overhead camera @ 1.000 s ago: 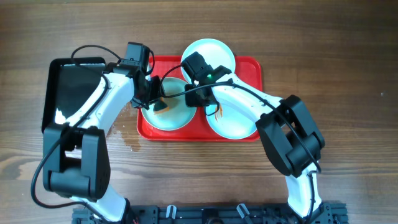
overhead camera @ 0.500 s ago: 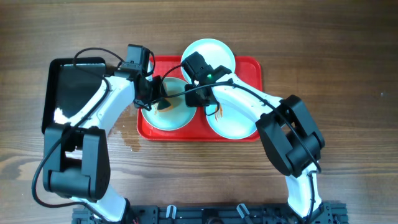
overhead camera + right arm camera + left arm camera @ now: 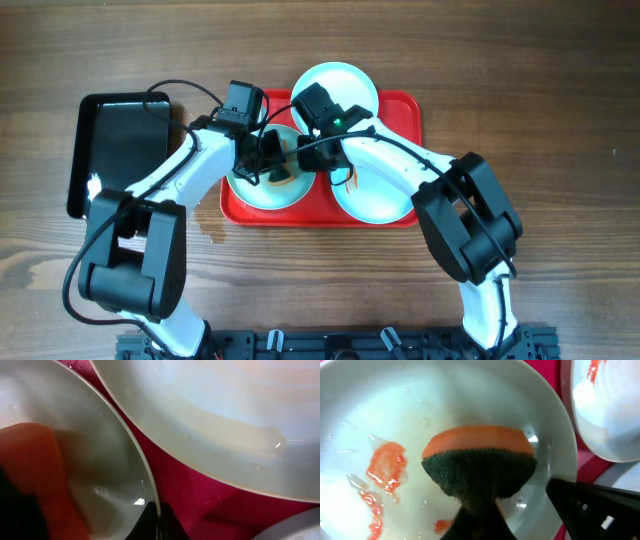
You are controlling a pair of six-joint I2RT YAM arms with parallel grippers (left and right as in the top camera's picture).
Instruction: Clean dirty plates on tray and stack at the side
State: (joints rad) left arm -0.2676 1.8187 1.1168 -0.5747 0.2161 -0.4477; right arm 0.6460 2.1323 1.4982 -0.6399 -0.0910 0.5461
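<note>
- A large red tray [image 3: 403, 112] lies on the wooden counter [image 3: 540, 80], and three pale plates rest on it.
- The left plate [image 3: 262, 196] and the right plate [image 3: 378, 196] sit side by side along the near edge. The far plate [image 3: 345, 82] sits behind them, hanging over the tray's back rim.
- The left claw [image 3: 479, 516] is clenched on a sponge [image 3: 480, 457], orange with a dark green scouring face, and presses it into the left plate.
- Orange sauce smears [image 3: 385, 465] and a wet film show on that plate beside the sponge.
- The right claw [image 3: 157, 521] is pinched on the left plate's rim, one finger inside the rim and one outside.
- The right plate carries a small orange smear near its edge.
- A smaller glossy black tray [image 3: 115, 150] lies on the counter to the left of the red one.
</note>
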